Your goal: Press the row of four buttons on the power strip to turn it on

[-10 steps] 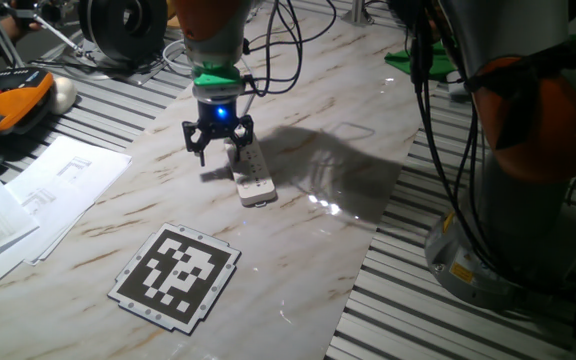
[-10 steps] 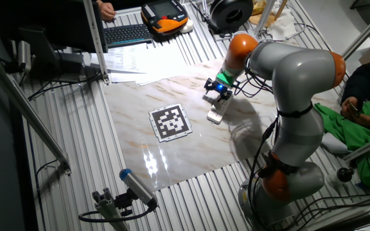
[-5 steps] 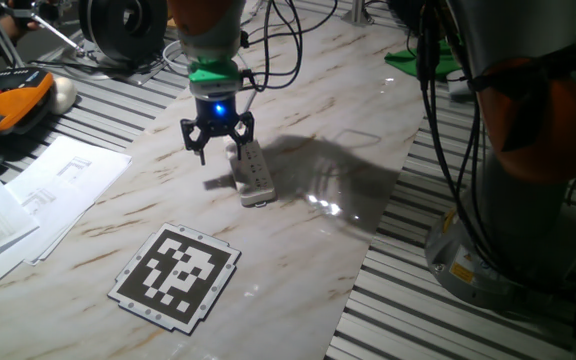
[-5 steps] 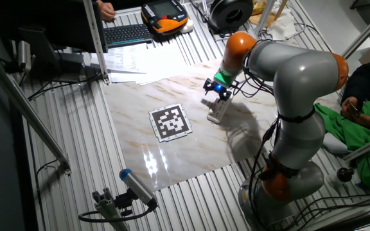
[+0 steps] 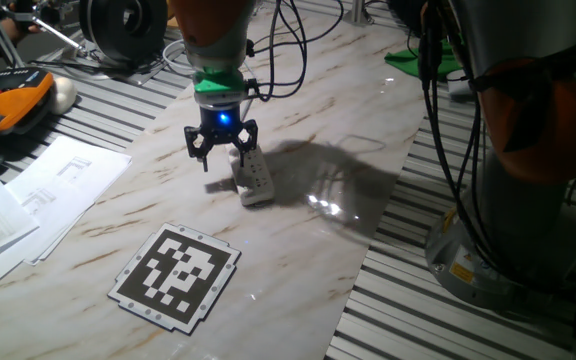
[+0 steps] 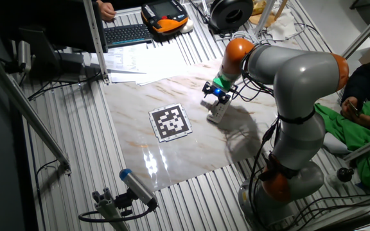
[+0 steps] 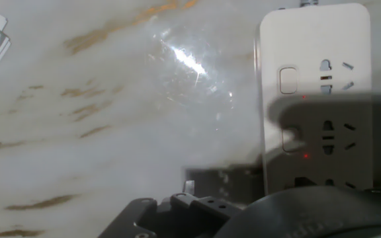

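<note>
The white power strip (image 5: 253, 180) lies on the marble sheet, its cord end pointing away from the marker board. My gripper (image 5: 221, 152) hangs over that far end with its black fingers spread apart, open and holding nothing. In the other fixed view the gripper (image 6: 215, 94) is just above the power strip (image 6: 217, 114). The hand view shows the power strip (image 7: 316, 99) at the right. Two of the four buttons show there, one button (image 7: 288, 80) above another button (image 7: 290, 139), with small red dots beside them. The other buttons are hidden under the dark gripper body.
A black-and-white marker board (image 5: 176, 275) lies nearer the front of the marble sheet (image 5: 298, 250). Papers (image 5: 38, 190) sit at the left on the slatted table. The robot's base (image 5: 528, 150) and hanging cables stand at the right.
The gripper lifted slightly, then came back down over the strip's far end, ending a little further right. The strip has barely shifted.
</note>
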Available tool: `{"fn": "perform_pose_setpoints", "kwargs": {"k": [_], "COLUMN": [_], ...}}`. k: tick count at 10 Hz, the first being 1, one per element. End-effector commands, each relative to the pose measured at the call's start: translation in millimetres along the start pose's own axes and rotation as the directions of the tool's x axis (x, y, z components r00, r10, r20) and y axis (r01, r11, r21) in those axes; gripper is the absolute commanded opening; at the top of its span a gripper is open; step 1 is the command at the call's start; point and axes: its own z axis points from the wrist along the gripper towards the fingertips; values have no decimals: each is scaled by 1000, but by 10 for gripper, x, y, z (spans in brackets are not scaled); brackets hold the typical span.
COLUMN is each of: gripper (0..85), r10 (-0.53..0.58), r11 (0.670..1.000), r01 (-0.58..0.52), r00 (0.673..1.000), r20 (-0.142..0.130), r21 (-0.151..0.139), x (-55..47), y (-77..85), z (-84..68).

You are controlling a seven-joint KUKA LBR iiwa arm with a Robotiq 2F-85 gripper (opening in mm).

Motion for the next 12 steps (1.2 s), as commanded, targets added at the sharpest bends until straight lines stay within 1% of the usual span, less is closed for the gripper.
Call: {"fn": "perform_pose_setpoints", "kwargs": {"k": [1,2,4,5,9,11,12], "gripper": [680,680,680,680,680,680,680], "r10": [0,3,3,2,-1,-1,-1], "r11": [1000,1000,1000,1000,1000,1000,1000], "r01": [0,-3,-3,-2,2,2,2], "r00": [1000,1000,1000,1000,1000,1000,1000], "r20": [-1,-2,-1,2,11,16,14], "r21": [-3,-4,-9,-15,-19,-20,-24], "x": [17,36,40,45,103,91,79], "y": [-3,-7,-7,-9,-42,-34,-27], "z": [0,7,47,68,133,185,230]}}
